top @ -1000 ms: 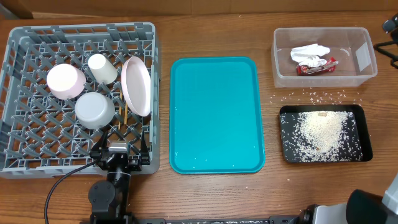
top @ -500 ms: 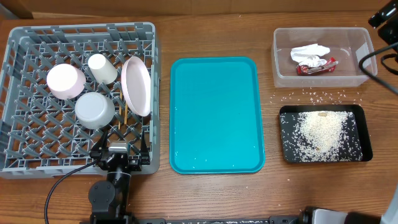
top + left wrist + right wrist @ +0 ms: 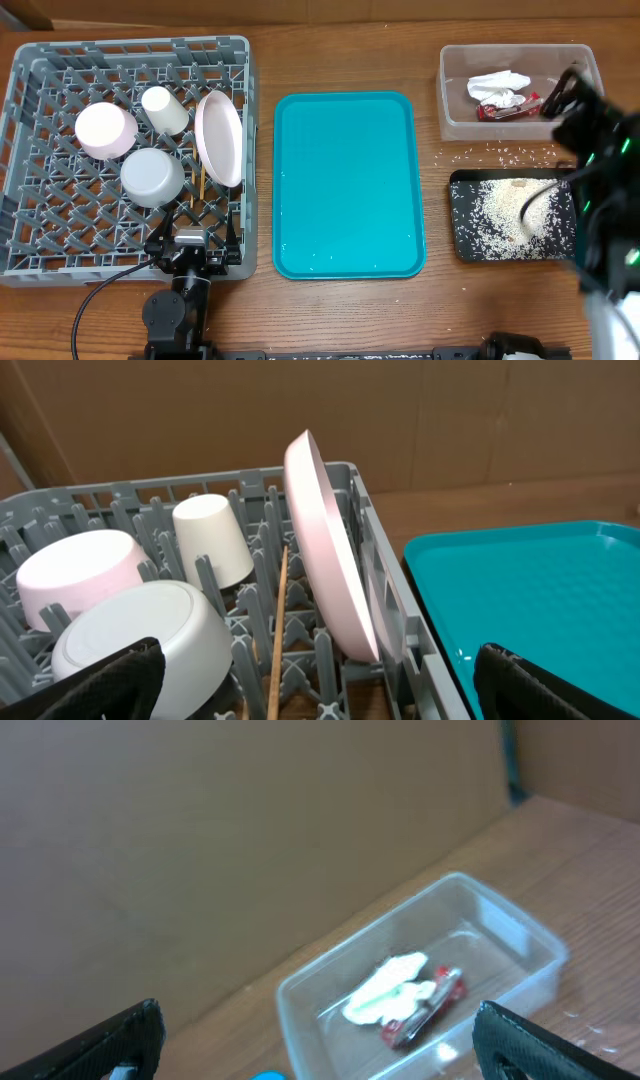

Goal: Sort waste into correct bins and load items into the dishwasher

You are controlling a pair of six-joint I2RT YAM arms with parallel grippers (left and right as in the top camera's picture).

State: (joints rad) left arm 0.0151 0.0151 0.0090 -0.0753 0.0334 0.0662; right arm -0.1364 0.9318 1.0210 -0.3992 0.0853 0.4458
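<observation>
A big grey dish rack (image 3: 30,200) sits on the left side of the desk (image 3: 350,310). Inside it are a pink bowl (image 3: 105,130), a grey-white bowl (image 3: 152,177) and a small white cup (image 3: 165,110), all upside down. A pink plate (image 3: 219,138) stands on its edge by the rack's right wall. The wooden chopsticks (image 3: 201,185) poke down between the pegs, just beside the plate.

The left fingers (image 3: 105,682) are wide apart at the near edge of the rack and hold nothing.

A teal tray (image 3: 348,180) lies in the middle of the desk. At the far right is a clear tub (image 3: 455,125) with a white napkin (image 3: 497,86) and a red wrapper (image 3: 510,108) in it. Nearer is a black tray (image 3: 462,250) with a heap of rice (image 3: 505,210). A few grains lie on the desk between the two.

The right arm (image 3: 590,130) looks blurry above the tub and black tray. The right fingers (image 3: 110,1045) are wide apart, with nothing in them.
</observation>
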